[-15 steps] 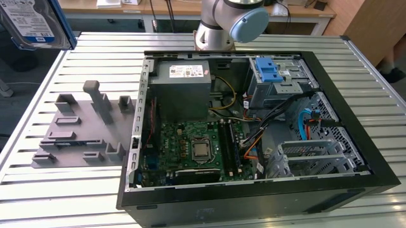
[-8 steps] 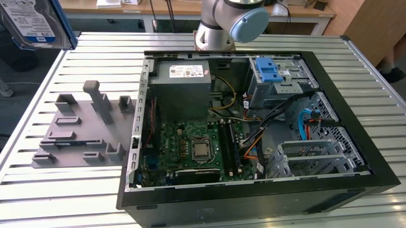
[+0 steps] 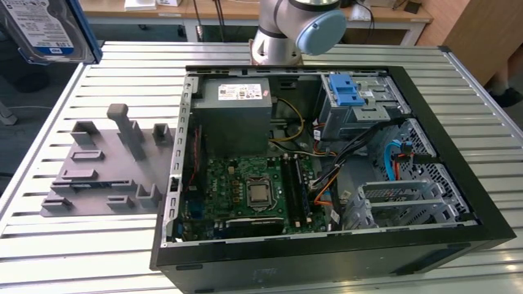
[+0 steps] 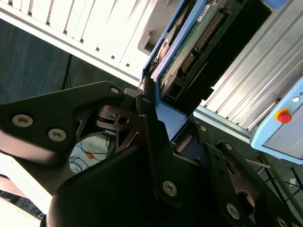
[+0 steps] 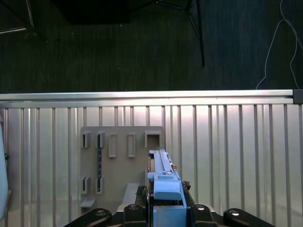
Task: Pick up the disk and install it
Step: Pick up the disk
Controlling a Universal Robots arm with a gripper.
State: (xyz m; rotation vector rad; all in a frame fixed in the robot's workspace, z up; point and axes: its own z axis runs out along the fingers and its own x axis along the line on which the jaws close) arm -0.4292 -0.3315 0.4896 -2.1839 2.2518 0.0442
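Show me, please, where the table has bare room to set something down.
Bare slats lie below the grey fixture in the exterior view, and between it and the arm base. The open case is crowded with cables.

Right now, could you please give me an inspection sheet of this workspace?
Surface: slatted metal table, bearing the open computer case.
Job's things: disk raised off the table near the grey fixture, not yet installed.
Clutter: nothing seen.
Grippers: gripper shut on the disk.
Cables: orange, blue and black leads inside the case.
Surroundings: wooden desks behind; red button on a panel.
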